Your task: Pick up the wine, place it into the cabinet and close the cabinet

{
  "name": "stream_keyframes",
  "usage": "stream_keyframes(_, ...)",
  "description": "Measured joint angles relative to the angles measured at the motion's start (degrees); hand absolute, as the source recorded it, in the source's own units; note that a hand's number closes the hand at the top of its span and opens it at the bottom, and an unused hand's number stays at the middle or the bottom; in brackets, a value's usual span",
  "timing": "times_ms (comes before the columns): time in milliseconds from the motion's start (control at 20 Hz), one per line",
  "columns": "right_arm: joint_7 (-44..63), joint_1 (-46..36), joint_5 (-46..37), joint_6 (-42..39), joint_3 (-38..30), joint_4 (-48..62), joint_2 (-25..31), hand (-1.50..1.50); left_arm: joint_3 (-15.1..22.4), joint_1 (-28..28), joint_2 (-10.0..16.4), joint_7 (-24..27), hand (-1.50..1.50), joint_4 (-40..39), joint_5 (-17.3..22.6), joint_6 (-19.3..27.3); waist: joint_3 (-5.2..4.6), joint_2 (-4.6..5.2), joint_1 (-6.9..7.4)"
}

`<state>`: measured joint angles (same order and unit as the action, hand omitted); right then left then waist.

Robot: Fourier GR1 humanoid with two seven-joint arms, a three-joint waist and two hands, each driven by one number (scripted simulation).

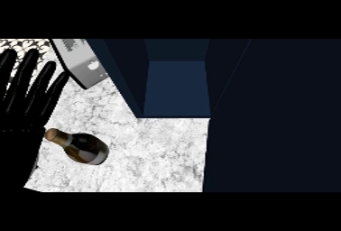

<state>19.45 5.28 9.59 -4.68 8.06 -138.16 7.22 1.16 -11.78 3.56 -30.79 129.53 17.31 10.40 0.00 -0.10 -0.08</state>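
On marble desk [153,153], wine bottle [80,147] standing upright, just beside left hand [20,110], fingers spread straight up; cabinet [177,85] open behind.

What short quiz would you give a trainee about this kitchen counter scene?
1. True or false: the wine bottle stands upright on the counter.
2. Pick one: the cabinet is A) open, B) closed, C) out of view.
3. In one word: is the left hand open or shut?

Key: 1 true, the bottle stands upright; 2 A; 3 open, with its fingers straight and pointing up at the view's left edge.
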Motion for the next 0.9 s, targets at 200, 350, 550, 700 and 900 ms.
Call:
stream_keyframes(200,2.83,-2.04,-0.23,0.66,-0.65,-0.46,0.00,-1.50,1.96,-2.56,-0.37,-2.95,-1.50,1.57,-2.60,2.94,0.00,0.01,-0.05)
stream_keyframes(350,5.19,-3.67,-1.24,1.66,0.19,-1.22,-0.43,-1.50,3.51,-3.85,-0.69,-4.91,-1.50,2.71,-5.17,5.12,0.01,0.01,-0.04)
stream_keyframes(550,5.84,-3.74,-1.62,1.74,0.57,-1.77,-0.98,-1.50,4.69,-4.21,-0.95,-7.81,-1.50,5.06,-7.48,7.45,0.01,0.00,-0.04)
stream_keyframes(700,6.00,-3.48,-1.48,0.93,-1.04,-2.10,-0.46,-1.50,5.37,-7.37,-1.04,-11.18,-1.50,5.49,-10.70,10.48,0.02,-0.02,-0.11)
stream_keyframes(900,7.86,-5.18,-2.33,1.79,-0.49,-2.31,-1.03,-1.50,5.74,-6.56,-1.17,-12.57,-1.50,6.31,-12.87,11.84,0.01,0.00,-0.03)
